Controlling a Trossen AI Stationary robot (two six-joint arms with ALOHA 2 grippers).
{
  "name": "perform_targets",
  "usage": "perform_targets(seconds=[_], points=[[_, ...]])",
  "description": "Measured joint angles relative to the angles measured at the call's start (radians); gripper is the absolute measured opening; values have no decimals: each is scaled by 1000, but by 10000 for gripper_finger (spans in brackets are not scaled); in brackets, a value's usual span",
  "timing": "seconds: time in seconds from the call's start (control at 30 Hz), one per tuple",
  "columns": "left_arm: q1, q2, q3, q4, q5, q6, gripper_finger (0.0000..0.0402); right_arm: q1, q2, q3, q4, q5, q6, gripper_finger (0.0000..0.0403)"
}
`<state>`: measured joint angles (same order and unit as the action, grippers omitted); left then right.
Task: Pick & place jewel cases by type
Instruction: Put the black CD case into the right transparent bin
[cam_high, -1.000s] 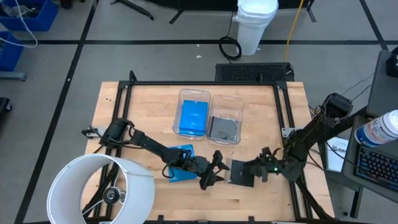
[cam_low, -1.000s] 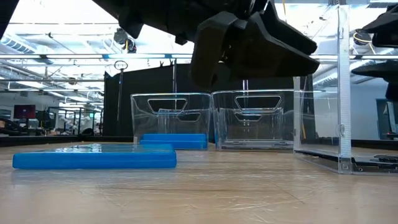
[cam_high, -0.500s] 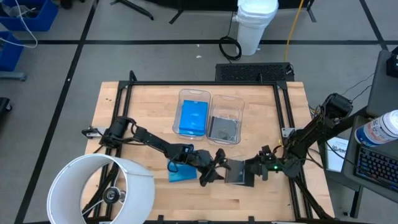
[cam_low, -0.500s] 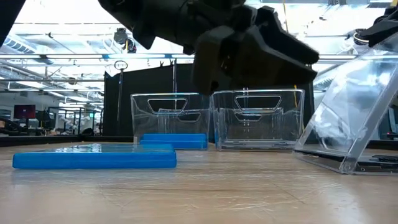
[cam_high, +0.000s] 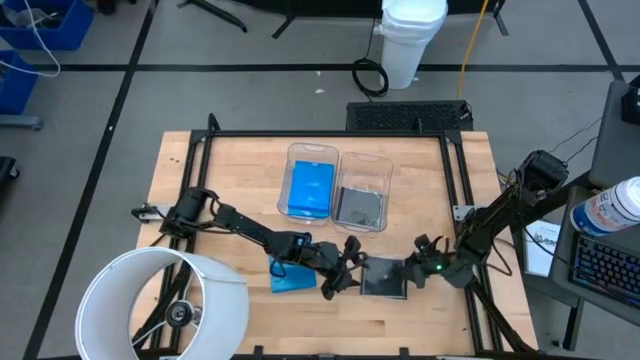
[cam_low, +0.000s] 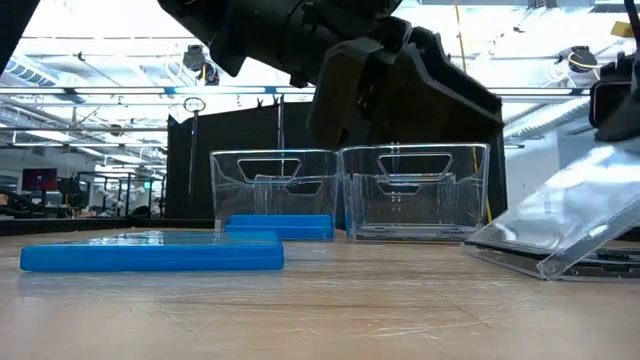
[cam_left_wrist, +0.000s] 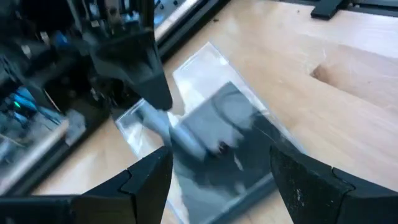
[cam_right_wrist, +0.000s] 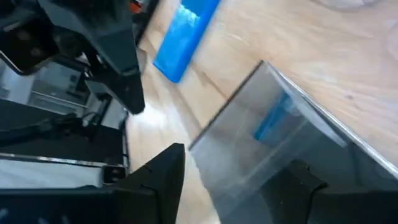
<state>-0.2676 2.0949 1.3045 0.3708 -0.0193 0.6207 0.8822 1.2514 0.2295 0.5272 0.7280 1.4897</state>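
From the high view we looked straight down on the whole wooden table (cam_high: 220, 170), with the two clear bins (cam_high: 337, 188) near its middle. The low view sat at tabletop height, close to the near edge, and faced level across the wood to those same bins (cam_low: 345, 193) and the room behind them. The left wrist view looked down at close range on an open grey case (cam_left_wrist: 217, 140) lying in front of the bins. The right wrist view faced that same case (cam_right_wrist: 273, 143) from its other side, equally close, with a blue case (cam_right_wrist: 185, 38) beyond it.
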Motion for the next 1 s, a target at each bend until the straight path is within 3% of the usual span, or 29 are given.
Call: perform_targets(seconds=[0.17,0.37,0.5,0.7,1.0], points=[[0,0,0,-70,-1,-146,269,2,0,0,-20,-20,-47,137],[-2,0,0,-119,3,-485,269,3,0,0,-17,-24,-204,58],[-2,0,0,-156,14,-581,269,3,0,1,-12,-23,-319,9],[-2,-1,0,-159,-30,-686,269,3,0,2,0,-16,-444,10],[-4,-57,0,-206,-87,-722,269,43,32,3,4,-21,-527,3]])
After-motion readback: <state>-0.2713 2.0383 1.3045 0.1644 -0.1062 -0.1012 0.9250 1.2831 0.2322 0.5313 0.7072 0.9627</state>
